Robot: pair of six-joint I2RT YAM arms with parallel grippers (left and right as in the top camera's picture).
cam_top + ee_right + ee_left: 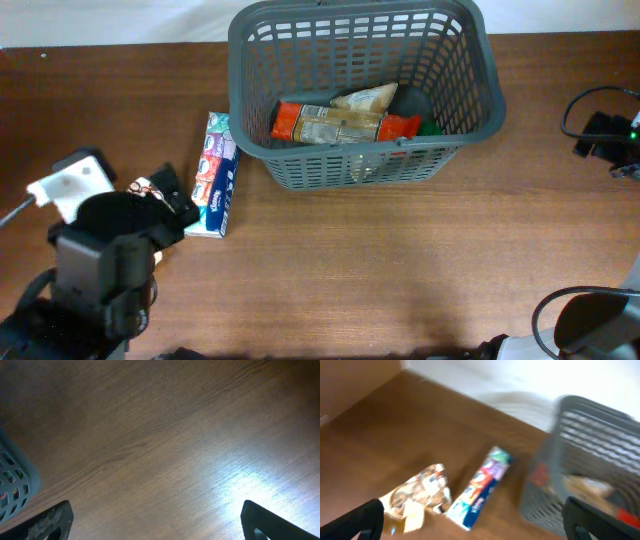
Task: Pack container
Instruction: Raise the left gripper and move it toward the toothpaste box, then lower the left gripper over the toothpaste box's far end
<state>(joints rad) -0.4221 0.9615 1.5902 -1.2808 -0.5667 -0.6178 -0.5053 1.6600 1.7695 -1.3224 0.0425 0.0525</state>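
The container, a dark grey slotted basket, stands at the table's far centre and shows blurred at the right of the left wrist view. It holds an orange-red packet, a beige packet and darker items. A long colourful box lies left of the basket. Beside it is a clear-wrapped packet. My left gripper is open, high above the table, with nothing between its fingers. Over bare wood, my right gripper is open and empty, with the basket's corner at its left.
The left arm fills the near left corner and hides part of the clear packet. My right gripper, with its cable, hangs over the table at the right edge. More cable loops at the near right. A white wall lies beyond the table's far edge.
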